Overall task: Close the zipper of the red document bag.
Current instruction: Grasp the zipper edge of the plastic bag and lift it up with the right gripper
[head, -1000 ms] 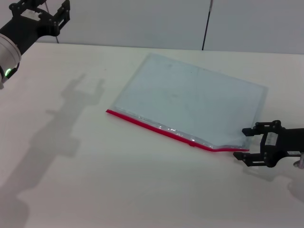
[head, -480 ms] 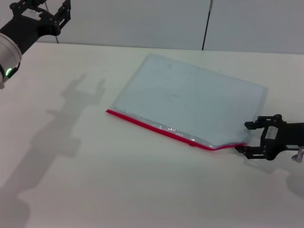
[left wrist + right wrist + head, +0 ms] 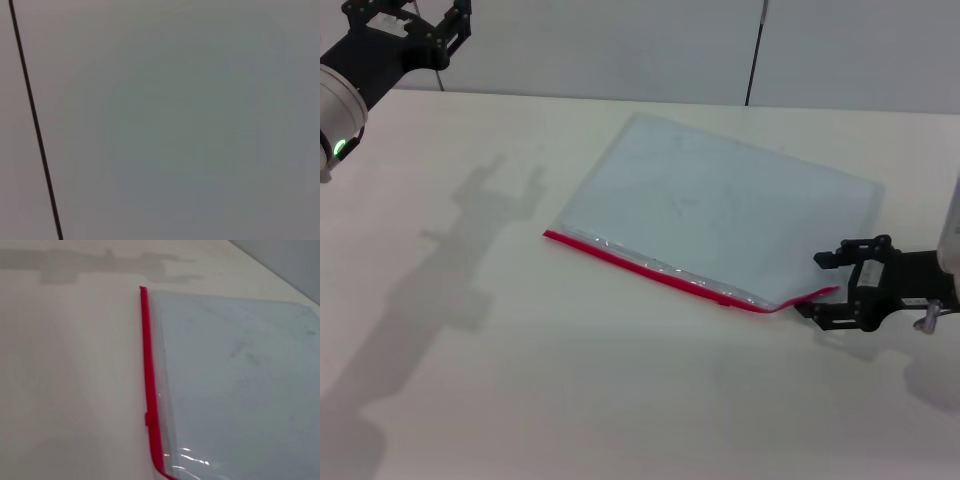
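The red document bag [image 3: 720, 205] lies flat on the white table, a translucent pale blue-grey pouch; the right wrist view shows it too [image 3: 240, 375]. Its zipper [image 3: 650, 268] is the red strip along the near long edge, also seen in the right wrist view [image 3: 149, 375]. A small red slider [image 3: 725, 300] sits about two thirds of the way toward the right end, visible from the right wrist as well [image 3: 148, 419]. My right gripper [image 3: 810, 287] is open at table height, its fingers either side of the strip's raised right end. My left gripper [image 3: 408, 12] hangs open, raised at the far left.
The table [image 3: 570, 390] stretches bare around the bag. A grey wall with a dark vertical seam [image 3: 756, 50] stands behind the far edge. The left wrist view holds only that wall and a dark line [image 3: 32, 115].
My right gripper has slid left toward the bag's near right corner, so the red end now lies between its fingers. The left arm has barely moved.
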You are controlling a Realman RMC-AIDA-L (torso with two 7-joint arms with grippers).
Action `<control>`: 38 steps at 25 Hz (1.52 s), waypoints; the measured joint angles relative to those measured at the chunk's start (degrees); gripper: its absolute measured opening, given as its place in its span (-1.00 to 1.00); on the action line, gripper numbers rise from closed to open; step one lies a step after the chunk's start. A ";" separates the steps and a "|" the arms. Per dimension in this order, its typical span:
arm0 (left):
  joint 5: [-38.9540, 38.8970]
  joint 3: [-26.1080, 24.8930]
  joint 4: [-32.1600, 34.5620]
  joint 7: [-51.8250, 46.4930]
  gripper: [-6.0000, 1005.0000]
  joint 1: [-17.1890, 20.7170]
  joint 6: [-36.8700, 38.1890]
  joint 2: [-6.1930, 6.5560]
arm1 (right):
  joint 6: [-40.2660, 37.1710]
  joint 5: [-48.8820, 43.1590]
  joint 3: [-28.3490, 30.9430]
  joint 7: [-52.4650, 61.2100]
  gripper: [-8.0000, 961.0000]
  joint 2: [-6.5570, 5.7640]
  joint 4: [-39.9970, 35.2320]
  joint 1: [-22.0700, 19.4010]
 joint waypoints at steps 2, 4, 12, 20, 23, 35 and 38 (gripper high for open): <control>0.00 0.00 0.01 0.01 0.14 0.00 0.00 0.01 | 0.06 -0.19 0.00 -0.03 0.53 0.00 0.53 0.39; 0.00 0.00 0.01 0.05 0.13 0.00 0.00 0.02 | 0.09 -0.25 -0.04 -0.08 0.53 0.00 0.67 0.51; 0.00 0.14 0.05 0.13 0.13 0.00 0.00 0.06 | 1.38 -0.40 -1.27 -0.02 0.52 -0.14 1.41 0.71; 0.00 0.47 0.56 0.21 0.12 0.18 0.38 0.07 | 2.37 -0.46 -1.79 1.01 0.51 -0.39 4.77 2.82; 0.00 0.47 0.57 0.31 0.12 0.18 0.43 0.07 | 2.21 -0.46 -1.67 1.70 0.36 -0.42 4.82 2.99; 1.53 0.37 0.72 -0.01 0.11 0.11 0.44 0.06 | 2.08 -0.23 -0.81 3.43 -0.56 -0.53 4.24 3.37; 1.54 0.43 1.11 -0.07 0.11 0.10 0.53 0.07 | 2.04 -0.39 -0.81 3.96 -0.59 -0.53 4.03 3.51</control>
